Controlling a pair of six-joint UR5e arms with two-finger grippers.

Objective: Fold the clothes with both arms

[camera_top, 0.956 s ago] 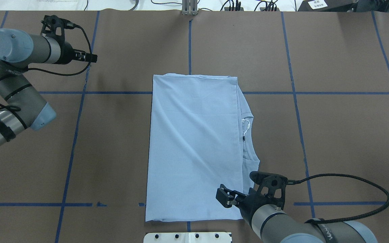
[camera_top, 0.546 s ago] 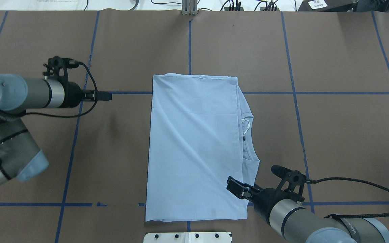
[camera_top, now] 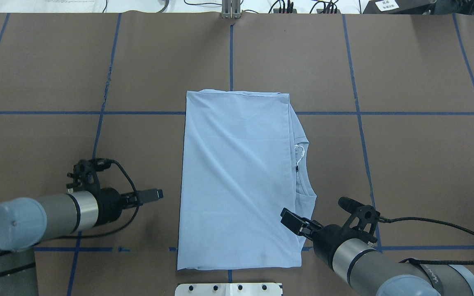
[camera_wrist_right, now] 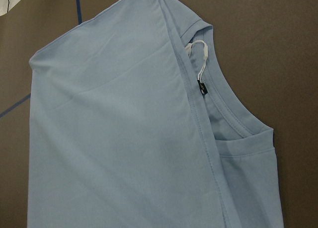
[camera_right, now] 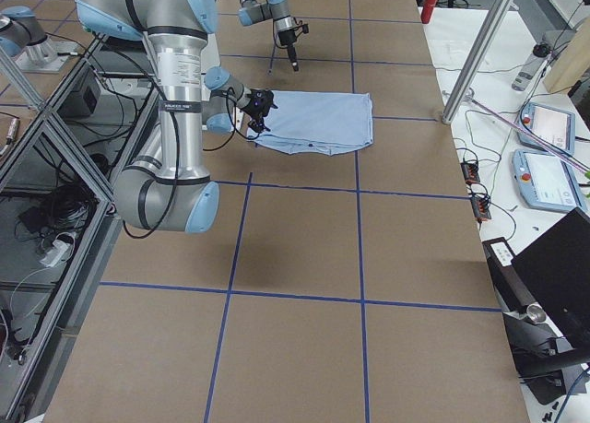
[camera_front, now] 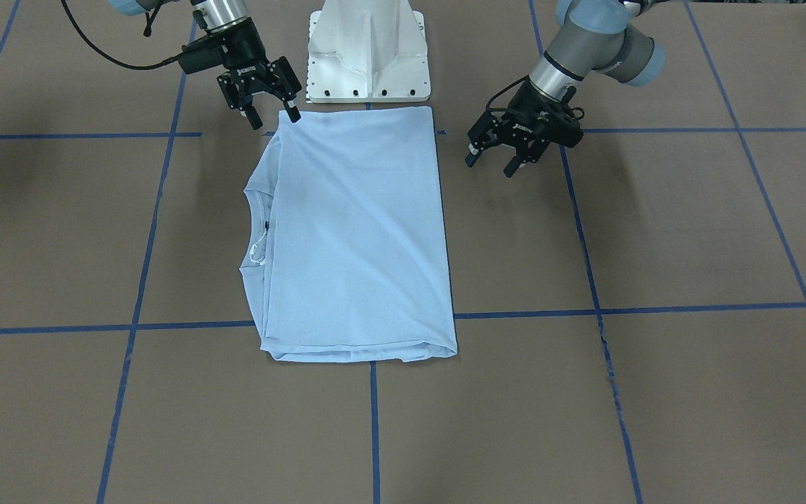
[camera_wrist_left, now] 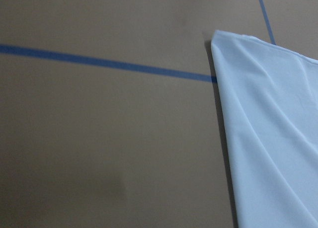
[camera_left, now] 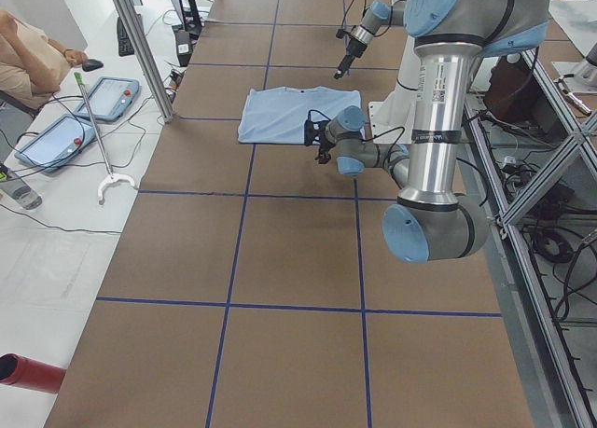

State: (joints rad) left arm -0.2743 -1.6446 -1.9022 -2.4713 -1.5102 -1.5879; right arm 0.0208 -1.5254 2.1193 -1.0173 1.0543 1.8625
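Shirt (camera_top: 237, 176): light blue, folded into a tall rectangle, lying flat at the middle of the brown table (camera_top: 426, 164), among blue tape lines (camera_top: 231, 57). Clock face taken from the overhead view, 12 o'clock pointing away from the robot. Long sides running from 12 to 6; collar (camera_top: 305, 181) and white neck tag (camera_top: 300, 150) peeking out from under the top layer along the 3 o'clock edge. White base plate (camera_top: 228, 289) at 6 o'clock, just beside the near hem.

Right gripper (camera_top: 292, 220): at 5 o'clock of the shirt, over the near corner on the collar side, aimed toward 10 o'clock. Fingers (camera_front: 294, 112) spread wide in the front-facing view, with no cloth pinched between them. One fingertip right above the corner of the cloth, not touching it.

Left gripper (camera_top: 154, 194): at 8 o'clock of the shirt, near its 9 o'clock edge, with a strip of bare table between, aimed toward 3 o'clock. Seen edge-on from overhead, so no gap visible there; in the front-facing view, fingers clearly parted and empty.

Left wrist camera: bare table, one tape line meeting the shirt's 9 o'clock edge just short of the 11 o'clock corner.

Right wrist camera: stitched hem of the top layer crossing the frame, with the ribbed collar, the looped tag string and a small black label beside it
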